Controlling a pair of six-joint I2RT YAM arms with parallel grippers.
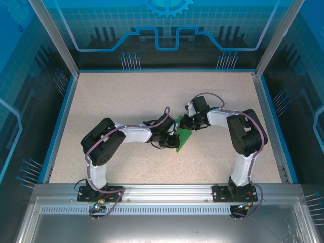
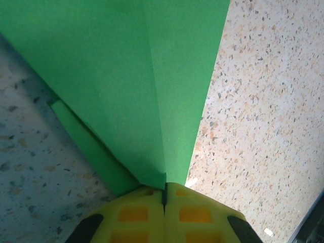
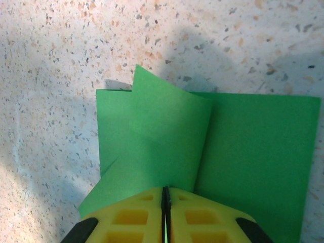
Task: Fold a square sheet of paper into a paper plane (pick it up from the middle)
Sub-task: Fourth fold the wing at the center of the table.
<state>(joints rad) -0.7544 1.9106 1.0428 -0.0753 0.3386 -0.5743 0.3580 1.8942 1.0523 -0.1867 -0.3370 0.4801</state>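
The left arm (image 1: 109, 142) and right arm (image 1: 243, 131) bend inward, meeting over the table (image 1: 116, 96). The left gripper (image 2: 164, 195) is clamped on the green paper (image 2: 131, 76). The right gripper (image 3: 165, 195) pinches its raised flap.

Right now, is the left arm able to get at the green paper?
Yes, it seems: the left hand is shut on an edge of the green paper, with nothing between them. The right hand grips the same sheet.
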